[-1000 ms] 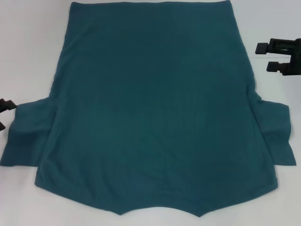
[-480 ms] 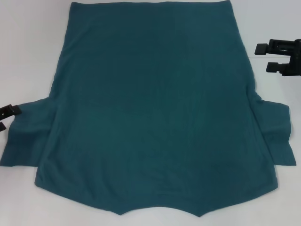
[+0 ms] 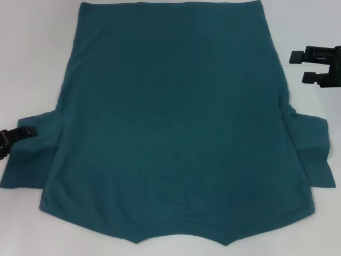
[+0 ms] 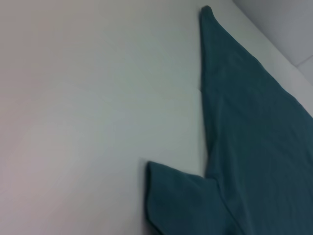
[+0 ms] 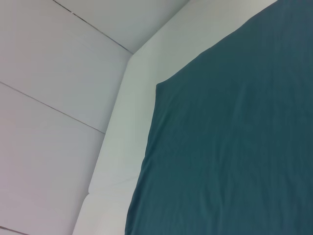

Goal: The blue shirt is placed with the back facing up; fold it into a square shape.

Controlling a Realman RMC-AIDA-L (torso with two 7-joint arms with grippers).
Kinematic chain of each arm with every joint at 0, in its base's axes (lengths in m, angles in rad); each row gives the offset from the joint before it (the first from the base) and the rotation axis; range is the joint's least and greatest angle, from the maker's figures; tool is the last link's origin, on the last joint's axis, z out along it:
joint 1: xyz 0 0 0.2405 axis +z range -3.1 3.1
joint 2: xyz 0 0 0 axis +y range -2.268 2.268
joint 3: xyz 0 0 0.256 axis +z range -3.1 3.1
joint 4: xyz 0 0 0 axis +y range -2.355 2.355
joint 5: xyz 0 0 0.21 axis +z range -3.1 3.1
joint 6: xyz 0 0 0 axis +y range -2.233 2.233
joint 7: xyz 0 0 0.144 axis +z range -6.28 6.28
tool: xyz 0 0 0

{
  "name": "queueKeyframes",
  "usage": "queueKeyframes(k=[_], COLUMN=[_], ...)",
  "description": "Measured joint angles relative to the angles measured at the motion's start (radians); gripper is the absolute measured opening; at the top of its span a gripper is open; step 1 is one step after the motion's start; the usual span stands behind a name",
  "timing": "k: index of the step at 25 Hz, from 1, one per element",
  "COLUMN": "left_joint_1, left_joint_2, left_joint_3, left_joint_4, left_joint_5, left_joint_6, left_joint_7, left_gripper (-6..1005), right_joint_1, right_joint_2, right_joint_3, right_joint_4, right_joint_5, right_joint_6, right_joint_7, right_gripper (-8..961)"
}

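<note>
White table (image 3: pixel 32 64): plain blue shirt (image 3: pixel 176 122) flat; left claw (image 3: pixel 11 140) at sleeve.

Bare bench (image 3: pixel 32 58): open strips along both sides of the blue shirt (image 3: pixel 176 122). Left gripper (image 3: pixel 10 140) overlaps the left sleeve edge. Right gripper (image 3: pixel 305 66) hangs beside the shirt's right side, above the sleeve.

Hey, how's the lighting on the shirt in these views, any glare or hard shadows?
Head view: the blue shirt is evenly lit, no glare on its matte fabric, only faint shading at the sleeve folds. Left wrist view: soft light, a thin shadow under the sleeve edge. Right wrist view: flat light, no hard shadows.
</note>
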Motion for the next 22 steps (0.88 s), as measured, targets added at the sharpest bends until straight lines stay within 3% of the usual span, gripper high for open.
queueKeyframes(k=[10,16,18,22], left_joint_1=[-0.017,-0.022,-0.021,-0.018], left_joint_2=[0.002,0.0,-0.001,-0.002], left_joint_3=[0.022,0.028,0.028,0.028], left_joint_4=[0.02,0.024,0.025,0.031], left_joint_5=[0.075,0.09,0.091,0.092], left_joint_6=[0.016,-0.001,-0.001,-0.001], left_joint_7=[-0.08,-0.081,-0.081,-0.075], left_gripper=[818,643,408,255], right_joint_1=[-0.004,-0.005,-0.006,-0.006], right_joint_2=[0.0,0.0,0.0,0.0], right_joint_3=[0.0,0.0,0.0,0.0], right_joint_4=[0.001,0.002,0.002,0.002], right_joint_5=[0.001,0.002,0.002,0.002], right_joint_6=[0.005,0.006,0.006,0.006], right_joint_7=[0.001,0.002,0.002,0.002], right_gripper=[921,921,920,920])
